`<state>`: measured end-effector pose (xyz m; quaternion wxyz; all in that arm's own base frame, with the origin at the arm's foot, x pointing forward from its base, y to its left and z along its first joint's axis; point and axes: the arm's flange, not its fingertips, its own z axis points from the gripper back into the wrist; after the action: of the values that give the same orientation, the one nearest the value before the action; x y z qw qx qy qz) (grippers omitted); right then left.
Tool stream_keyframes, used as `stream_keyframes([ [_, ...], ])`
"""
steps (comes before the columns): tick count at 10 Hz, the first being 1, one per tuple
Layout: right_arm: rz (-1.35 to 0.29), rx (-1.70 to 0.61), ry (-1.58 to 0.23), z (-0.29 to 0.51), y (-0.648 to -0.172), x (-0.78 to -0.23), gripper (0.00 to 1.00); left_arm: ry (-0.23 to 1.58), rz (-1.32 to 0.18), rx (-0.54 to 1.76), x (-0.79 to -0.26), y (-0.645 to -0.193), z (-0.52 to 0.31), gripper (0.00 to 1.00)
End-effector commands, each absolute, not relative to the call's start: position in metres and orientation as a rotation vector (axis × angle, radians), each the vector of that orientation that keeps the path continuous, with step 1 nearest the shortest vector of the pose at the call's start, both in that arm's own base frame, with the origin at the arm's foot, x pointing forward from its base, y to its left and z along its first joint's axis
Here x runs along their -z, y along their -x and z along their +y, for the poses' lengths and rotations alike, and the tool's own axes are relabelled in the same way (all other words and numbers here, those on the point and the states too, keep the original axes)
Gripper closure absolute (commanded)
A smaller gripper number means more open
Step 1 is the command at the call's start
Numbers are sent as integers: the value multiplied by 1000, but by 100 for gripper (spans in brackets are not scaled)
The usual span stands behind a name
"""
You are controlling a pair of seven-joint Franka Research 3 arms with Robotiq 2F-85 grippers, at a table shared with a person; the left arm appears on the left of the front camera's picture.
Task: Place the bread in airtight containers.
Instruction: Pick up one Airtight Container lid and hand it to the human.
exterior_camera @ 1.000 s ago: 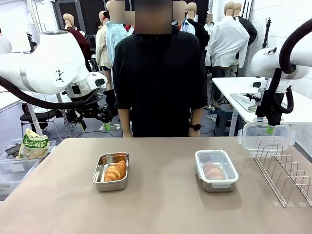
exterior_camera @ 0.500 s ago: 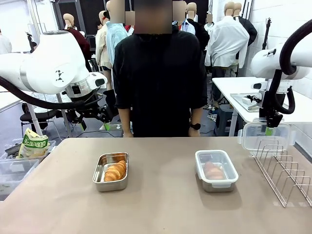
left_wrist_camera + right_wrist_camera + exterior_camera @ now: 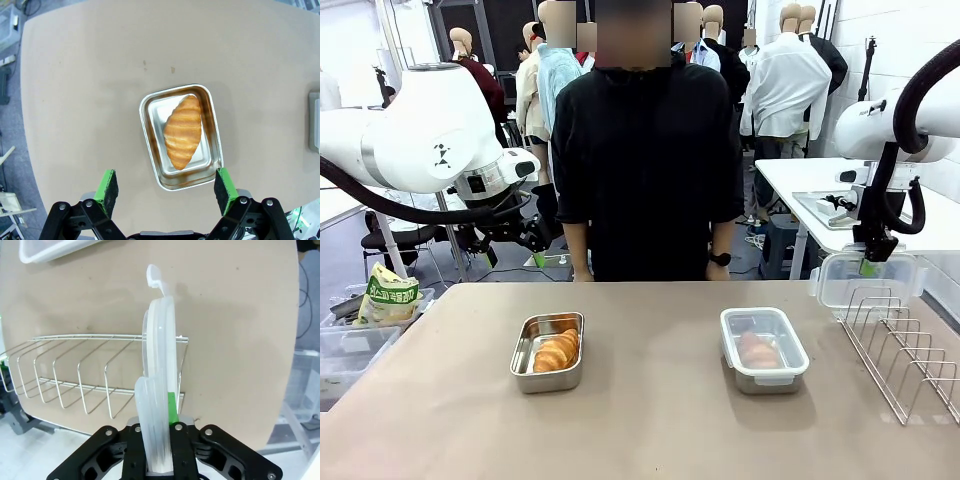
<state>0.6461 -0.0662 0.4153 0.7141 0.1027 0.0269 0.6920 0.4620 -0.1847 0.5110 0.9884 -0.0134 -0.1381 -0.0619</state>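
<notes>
- Right gripper (image 3: 866, 266) is sitting above the far end of the wire rack (image 3: 905, 345), jaws pinching the top edge of a clear plastic lid with a white rim (image 3: 868, 279); its wrist view is showing that lid (image 3: 159, 385) edge-on between the green pads.
- Lid is standing upright at the rack's far end, well right of both pans.
- Left gripper (image 3: 167, 186) is hovering over the table (image 3: 650, 420), fingers spread wide, holding nothing.
- Open rectangular stainless-steel pan with rounded corners (image 3: 548, 351) is sitting left of centre, one golden-brown croissant-shaped roll (image 3: 557, 352) lying inside it, diagonal in the left wrist view (image 3: 183, 131).
- Second steel pan (image 3: 764, 349) is sitting right of centre, already lidded; second roll (image 3: 758, 350) is showing through the clear lid.
- Person in a black top (image 3: 648, 150) is standing at the far edge.
</notes>
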Motion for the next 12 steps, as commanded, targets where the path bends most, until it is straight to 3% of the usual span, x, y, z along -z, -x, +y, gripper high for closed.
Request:
stream_keyframes([
  [1, 104, -1521, -256, -64, -647, -416, 100, 11, -278, 115, -512, -461, -184, 0],
  [3, 96, -1491, -306, -62, -643, -428, 100, 11, -278, 115, -512, -461, -184, 0],
  [6, 44, -1480, -345, -65, -619, -501, 100, 11, -278, 115, -512, -461, -184, 0],
  [9, -80, -1613, -137, -56, -608, -583, 100, 11, -278, 115, -512, -461, -184, 0],
  [11, -199, -1800, -52, -26, -623, -615, 100, 11, -278, 115, -512, -461, -184, 0],
  [12, -308, -1956, 80, 5, -627, -633, 100, 11, -278, 115, -512, -461, -184, 0],
])
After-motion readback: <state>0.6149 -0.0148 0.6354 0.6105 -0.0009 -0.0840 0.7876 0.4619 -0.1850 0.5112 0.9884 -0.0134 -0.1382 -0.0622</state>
